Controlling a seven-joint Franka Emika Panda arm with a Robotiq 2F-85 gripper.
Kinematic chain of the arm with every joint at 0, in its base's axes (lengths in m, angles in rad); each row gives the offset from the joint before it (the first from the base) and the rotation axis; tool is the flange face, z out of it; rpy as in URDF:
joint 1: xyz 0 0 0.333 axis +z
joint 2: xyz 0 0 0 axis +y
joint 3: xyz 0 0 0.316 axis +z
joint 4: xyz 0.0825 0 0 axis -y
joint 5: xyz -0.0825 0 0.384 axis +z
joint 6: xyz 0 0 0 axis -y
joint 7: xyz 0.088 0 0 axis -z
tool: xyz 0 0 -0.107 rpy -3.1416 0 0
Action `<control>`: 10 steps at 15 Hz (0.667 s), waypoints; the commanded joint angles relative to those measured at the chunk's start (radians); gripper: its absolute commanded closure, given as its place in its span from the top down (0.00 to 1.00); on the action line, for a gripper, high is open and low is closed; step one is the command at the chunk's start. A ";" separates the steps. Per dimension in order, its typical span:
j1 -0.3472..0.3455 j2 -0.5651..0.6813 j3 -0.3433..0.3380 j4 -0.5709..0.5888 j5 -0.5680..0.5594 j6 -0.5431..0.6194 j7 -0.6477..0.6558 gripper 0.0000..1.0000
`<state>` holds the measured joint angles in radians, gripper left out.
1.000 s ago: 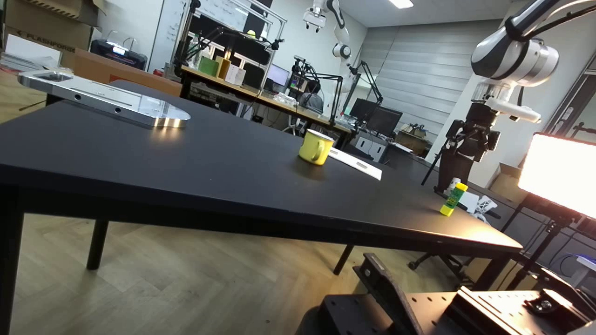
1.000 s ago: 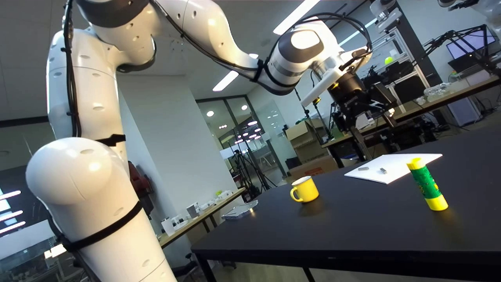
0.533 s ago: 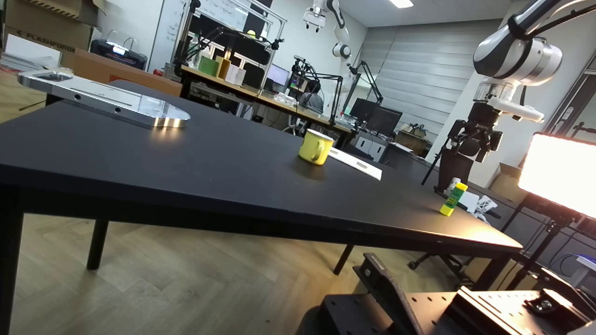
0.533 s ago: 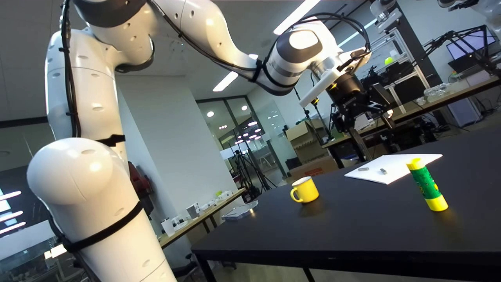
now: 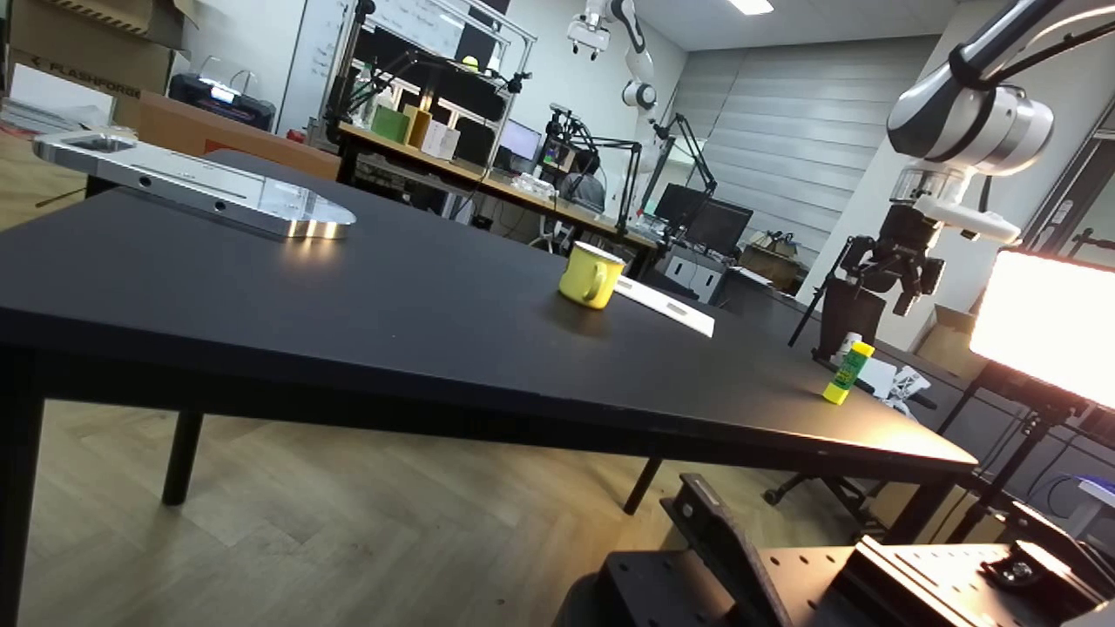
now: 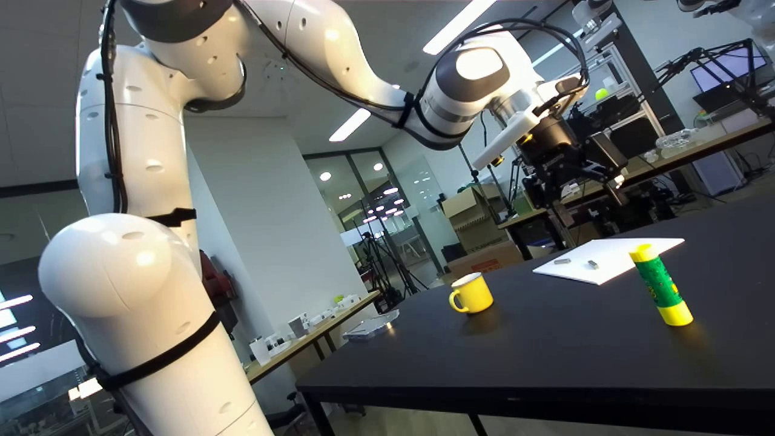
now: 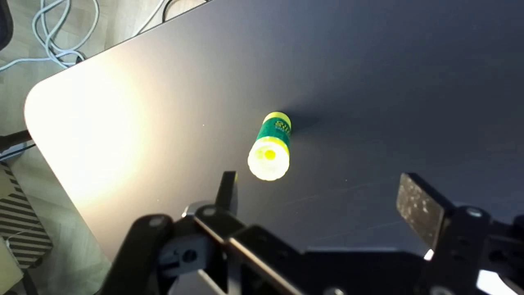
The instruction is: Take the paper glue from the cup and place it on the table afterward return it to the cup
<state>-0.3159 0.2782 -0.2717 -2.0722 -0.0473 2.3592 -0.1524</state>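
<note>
Standing upright: glue stick (image 7: 272,141), all views | yellow cup (image 6: 476,295): exterior views only

Brown cardboard box (image 5: 96,63), in an exterior view: we read one brand name in dark capitals, FLASHFORGE. Glue stick (image 7: 273,140), wrist view: on its green part we make out two short lines, GLU above STI, the line ends blurred or turned out of sight. Whiteboard (image 5: 429,22), in an exterior view: handwriting, too faint for us to read. Low carton (image 6: 487,257), in an exterior view: red print, too small to tell.
</note>
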 commanded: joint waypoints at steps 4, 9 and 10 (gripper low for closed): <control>-0.050 0.070 -0.002 0.036 0.112 0.007 0.025 1.00; -0.060 0.089 -0.023 0.040 0.114 0.028 0.074 1.00; -0.058 0.096 -0.029 0.043 0.111 0.034 0.095 1.00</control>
<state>-0.3746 0.3583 -0.2893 -2.0539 0.0626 2.3892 -0.1262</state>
